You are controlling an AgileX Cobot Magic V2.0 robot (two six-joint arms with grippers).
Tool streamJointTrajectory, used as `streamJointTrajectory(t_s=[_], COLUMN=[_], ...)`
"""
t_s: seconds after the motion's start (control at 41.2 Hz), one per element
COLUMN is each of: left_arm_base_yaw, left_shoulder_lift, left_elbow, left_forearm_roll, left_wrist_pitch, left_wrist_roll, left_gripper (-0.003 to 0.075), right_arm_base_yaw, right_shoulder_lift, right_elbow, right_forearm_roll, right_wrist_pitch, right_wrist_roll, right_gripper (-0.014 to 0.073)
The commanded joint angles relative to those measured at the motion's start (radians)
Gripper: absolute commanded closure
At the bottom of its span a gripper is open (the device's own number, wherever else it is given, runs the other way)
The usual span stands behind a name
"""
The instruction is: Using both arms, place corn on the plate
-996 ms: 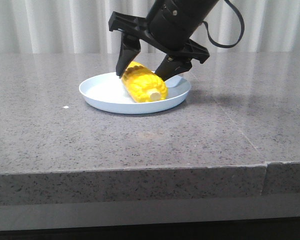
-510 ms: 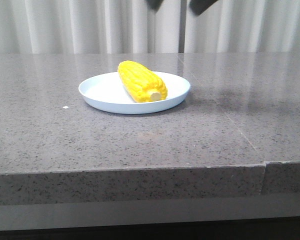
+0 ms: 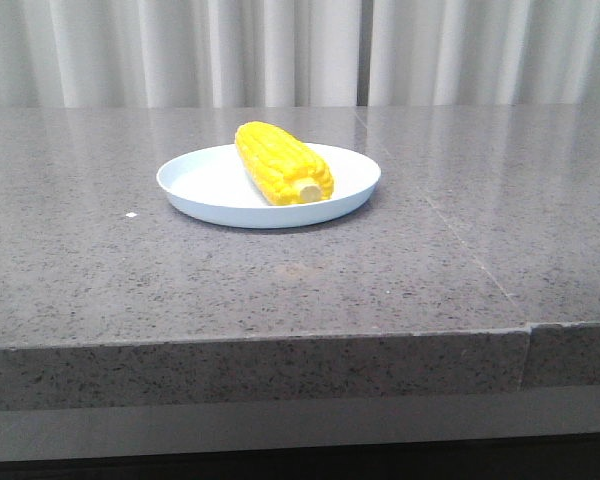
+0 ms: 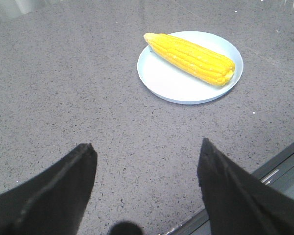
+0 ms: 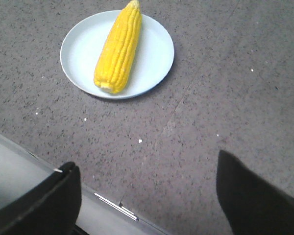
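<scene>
Front view: corn [image 3: 283,164] lies on plate [image 3: 269,186], stub end toward camera, no arms in sight. Left claw [image 4: 146,161] and right claw [image 5: 147,188] both spread wide, holding nothing, well apart from plate over grey tabletop [image 3: 400,270]. Fingers cut off at frame edges.

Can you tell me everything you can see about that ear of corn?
The corn is a bright yellow cob with neat rows of kernels, tapering to a blunt tip at one end and a pale cut stub at the other. It looks whole and glossy. It lies flat on its side across the plate, the stub near the rim facing the front camera, the tip at the opposite rim. Only the plate touches it; neither arm's jaws are near it.
</scene>
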Motion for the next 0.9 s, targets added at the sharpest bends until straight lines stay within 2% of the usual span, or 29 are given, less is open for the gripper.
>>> streamJointTrajectory(t_s=[0.0, 0.17, 0.34, 0.437, 0.51, 0.753, 0.802, 0.874], left_arm_base_yaw=[-0.008, -0.008, -0.008, -0.008, -0.008, -0.008, -0.008, -0.008], left_shoulder_lift=[0.003, 0.003, 0.003, 0.003, 0.003, 0.003, 0.003, 0.003], left_elbow=[-0.026, -0.026, -0.026, -0.026, -0.026, -0.026, -0.026, -0.026], left_forearm_roll=[0.000, 0.000, 0.000, 0.000, 0.000, 0.000, 0.000, 0.000], left_wrist_pitch=[-0.079, -0.100, -0.100, -0.100, -0.100, -0.100, -0.100, -0.100], left_wrist_roll=[-0.012, -0.012, -0.012, -0.012, -0.012, -0.012, -0.012, -0.012], left_gripper=[0.0280, 0.0280, 0.0283, 0.0338, 0.0423, 0.0696, 0.0738, 0.0740], right_arm_base_yaw=[0.000, 0.000, 0.000, 0.000, 0.000, 0.000, 0.000, 0.000], right_shoulder_lift=[-0.107, -0.267, -0.346, -0.356, -0.356, -0.356, -0.356, -0.356], right_elbow=[0.034, 0.126, 0.167, 0.173, 0.173, 0.173, 0.173, 0.173], right_forearm_roll=[-0.012, -0.012, -0.012, -0.012, -0.012, -0.012, -0.012, -0.012], right_wrist_pitch=[-0.030, -0.018, -0.015, -0.015, -0.016, -0.016, -0.016, -0.016], right_wrist_roll=[-0.012, -0.012, -0.012, -0.012, -0.012, -0.012, -0.012, -0.012], right_gripper=[-0.0001, -0.0001, -0.0001, 0.0022, 0.0098, 0.0583, 0.0652, 0.0720])
